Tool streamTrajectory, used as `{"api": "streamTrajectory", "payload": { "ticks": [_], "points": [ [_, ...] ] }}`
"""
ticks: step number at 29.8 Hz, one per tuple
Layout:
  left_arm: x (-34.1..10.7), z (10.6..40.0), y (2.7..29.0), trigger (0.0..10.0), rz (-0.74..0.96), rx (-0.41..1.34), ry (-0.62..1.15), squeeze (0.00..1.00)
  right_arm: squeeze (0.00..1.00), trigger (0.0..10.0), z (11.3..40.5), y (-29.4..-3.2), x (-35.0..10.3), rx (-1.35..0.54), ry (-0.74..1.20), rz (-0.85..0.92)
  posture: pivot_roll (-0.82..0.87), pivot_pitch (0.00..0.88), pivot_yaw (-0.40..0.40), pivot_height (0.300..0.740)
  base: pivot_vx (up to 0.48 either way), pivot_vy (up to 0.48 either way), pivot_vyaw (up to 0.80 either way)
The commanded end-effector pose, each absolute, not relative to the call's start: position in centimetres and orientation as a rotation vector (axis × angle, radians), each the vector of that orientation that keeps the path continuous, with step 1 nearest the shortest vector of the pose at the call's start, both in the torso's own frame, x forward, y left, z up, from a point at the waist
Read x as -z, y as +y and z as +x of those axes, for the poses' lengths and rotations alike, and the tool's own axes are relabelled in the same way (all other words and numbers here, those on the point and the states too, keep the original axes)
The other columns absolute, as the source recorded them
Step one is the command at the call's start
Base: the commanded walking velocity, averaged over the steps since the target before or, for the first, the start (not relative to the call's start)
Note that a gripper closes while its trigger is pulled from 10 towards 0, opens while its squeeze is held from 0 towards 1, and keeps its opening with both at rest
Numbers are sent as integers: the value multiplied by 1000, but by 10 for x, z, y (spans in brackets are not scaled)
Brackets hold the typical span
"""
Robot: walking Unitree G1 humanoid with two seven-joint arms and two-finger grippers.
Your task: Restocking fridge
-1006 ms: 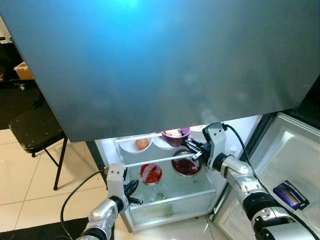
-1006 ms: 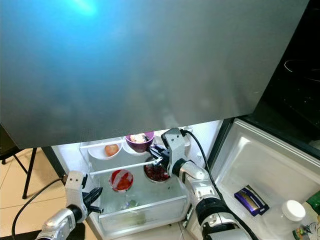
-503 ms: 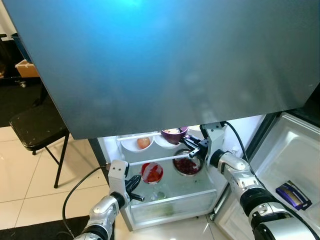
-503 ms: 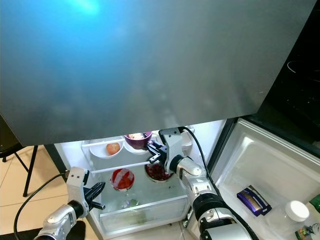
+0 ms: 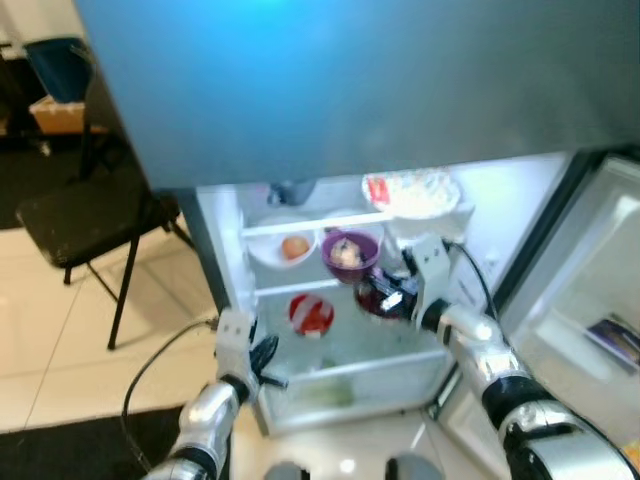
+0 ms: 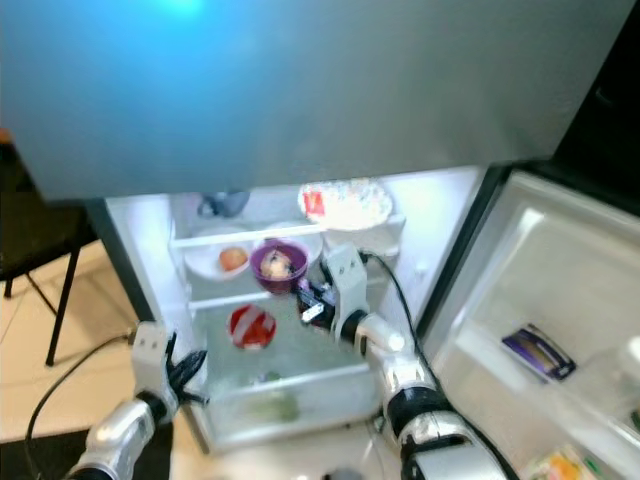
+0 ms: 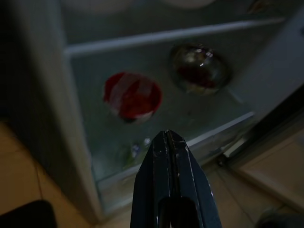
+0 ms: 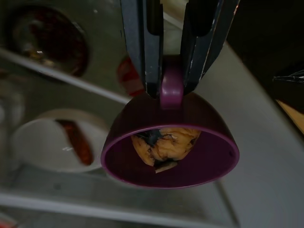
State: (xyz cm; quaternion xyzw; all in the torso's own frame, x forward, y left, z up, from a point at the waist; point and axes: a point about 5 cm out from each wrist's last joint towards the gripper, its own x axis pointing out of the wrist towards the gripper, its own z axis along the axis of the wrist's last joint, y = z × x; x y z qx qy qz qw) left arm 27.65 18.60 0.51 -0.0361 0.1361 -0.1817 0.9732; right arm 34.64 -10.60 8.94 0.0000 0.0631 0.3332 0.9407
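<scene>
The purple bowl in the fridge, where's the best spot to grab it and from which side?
By the small tab handle on the purple bowl's rim, coming from the open front of the fridge. The tab juts out narrow enough for two fingers, whereas the round wall is likely too wide. The right gripper holds it that way now.

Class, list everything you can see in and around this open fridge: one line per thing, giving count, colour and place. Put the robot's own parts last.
Purple bowl: one, food inside, held by its handle before the middle shelf.
White bowls: two, one holding an orange-red fruit, middle shelf, left.
Red-and-white bowl: one, lower shelf, left.
Clear bowl: one, dark red contents, lower shelf, right.
White plate: one, with red packaging, top shelf.
Blue packet: one, in the open door's tray.
Black chair: one, left of the fridge.
Right pincer: shut on the purple bowl's handle.
Left pincer: shut, low before the fridge.
</scene>
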Motion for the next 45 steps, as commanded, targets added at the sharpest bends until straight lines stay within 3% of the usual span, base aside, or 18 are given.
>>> {"api": "streamTrajectory", "payload": {
  "ticks": [1,12,19,25,35,45],
  "points": [
    [-12,282,183,10000,-47,388,242,0,0,10000,352,-110,-101,-662,65,20,52,0,-35,610,0,0,0],
    [-28,296,174,10000,-29,430,154,0,0,10000,357,-115,-119,-704,13,2,51,0,-35,610,0,0,0],
    [-45,307,170,10000,-12,467,70,0,0,10000,355,-120,-123,-747,-7,-21,48,0,-31,575,0,0,0],
    [-53,311,167,10000,0,487,30,0,0,10000,353,-121,-130,-792,-44,-18,49,0,-30,575,0,0,0],
    [-65,314,157,10000,19,538,-60,0,0,10000,358,-138,-169,-878,-108,-102,48,0,-31,575,0,0,0],
    [-84,314,151,10000,0,556,-221,0,0,10000,359,-135,-201,-1018,-110,-211,44,0,-30,575,0,0,0]
  ]
}}
